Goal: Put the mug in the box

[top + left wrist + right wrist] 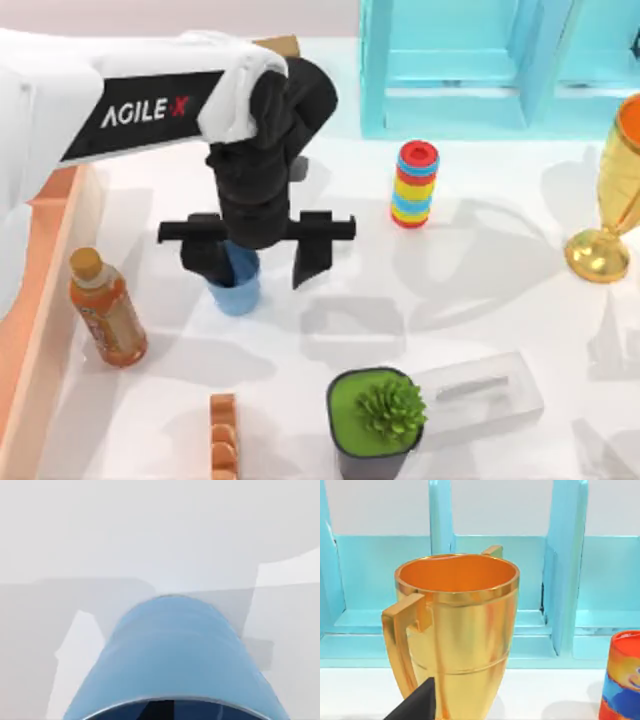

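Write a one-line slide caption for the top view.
Left hand over the blue mug, salmon box at table's left.

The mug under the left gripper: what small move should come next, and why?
Probably lower the left gripper a little further and close on the mug. In the top view its fingers are spread wide, straddling only the wall of the mug, which stands upright on the table, not yet grasped. The box waits at the table's left edge.
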Available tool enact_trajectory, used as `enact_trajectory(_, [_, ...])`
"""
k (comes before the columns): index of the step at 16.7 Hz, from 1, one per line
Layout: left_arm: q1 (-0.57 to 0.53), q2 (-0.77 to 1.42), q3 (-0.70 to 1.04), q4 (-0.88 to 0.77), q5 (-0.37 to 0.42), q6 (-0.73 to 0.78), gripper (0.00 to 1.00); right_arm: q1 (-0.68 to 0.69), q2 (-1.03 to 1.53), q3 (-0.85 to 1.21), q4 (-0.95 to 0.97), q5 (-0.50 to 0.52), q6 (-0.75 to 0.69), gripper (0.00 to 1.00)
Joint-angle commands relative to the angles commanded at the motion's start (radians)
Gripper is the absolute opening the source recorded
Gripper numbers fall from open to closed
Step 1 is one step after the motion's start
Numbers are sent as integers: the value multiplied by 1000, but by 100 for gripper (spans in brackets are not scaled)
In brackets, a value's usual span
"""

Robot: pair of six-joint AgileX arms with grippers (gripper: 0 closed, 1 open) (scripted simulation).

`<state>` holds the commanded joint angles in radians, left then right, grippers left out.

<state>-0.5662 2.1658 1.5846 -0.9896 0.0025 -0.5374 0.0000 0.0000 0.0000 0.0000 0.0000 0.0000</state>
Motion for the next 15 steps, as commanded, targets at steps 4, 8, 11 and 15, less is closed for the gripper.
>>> enact_trajectory(4, [0,0,0,0,0,0,17,0,0,0,0,0,0,100])
enact_trajectory(8, [0,0,0,0,0,0,0,0,0,0,0,0,0,100])
enact_trajectory(11, [0,0,0,0,0,0,0,0,0,0,0,0,0,100])
enact_trajectory(15, [1,-2,0,0,0,1,0,0,0,0,0,0,0,100])
